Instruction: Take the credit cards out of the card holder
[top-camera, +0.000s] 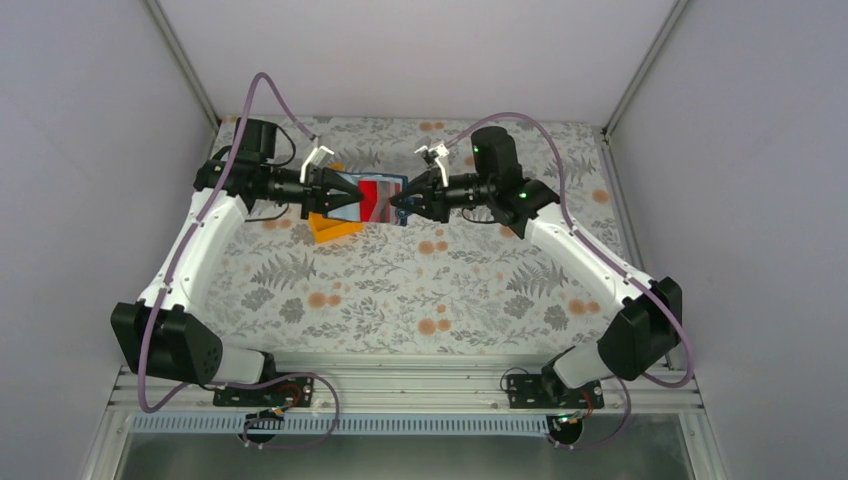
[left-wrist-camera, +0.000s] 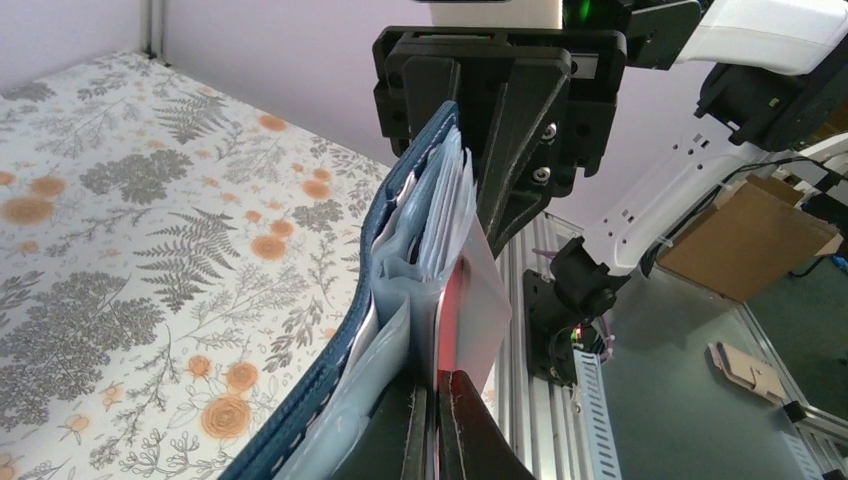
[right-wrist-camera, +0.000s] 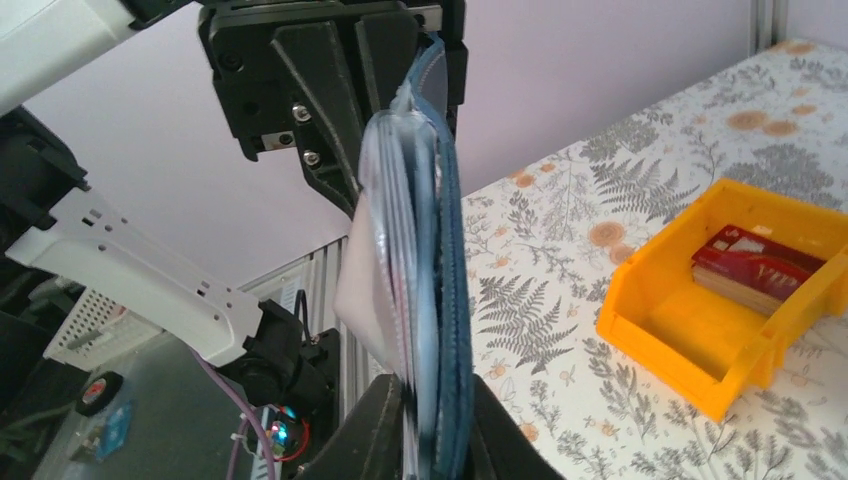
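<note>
Pinching tight, the left gripper (left-wrist-camera: 437, 425) has the edge of the blue card holder between its fingers, a red credit card sitting among the inner pockets. The right gripper (right-wrist-camera: 432, 440) faces it from the opposite side, its fingers drawn in narrow on the holder's other edge. Between the two arms the holder hangs up off the table (top-camera: 420, 290), its clear sleeves (left-wrist-camera: 440, 200) fanned beside the blue cover. Under its left end an orange tray (right-wrist-camera: 660, 335) sits on the flowered cloth, with more red credit cards (right-wrist-camera: 755, 268) stacked at one end.
</note>
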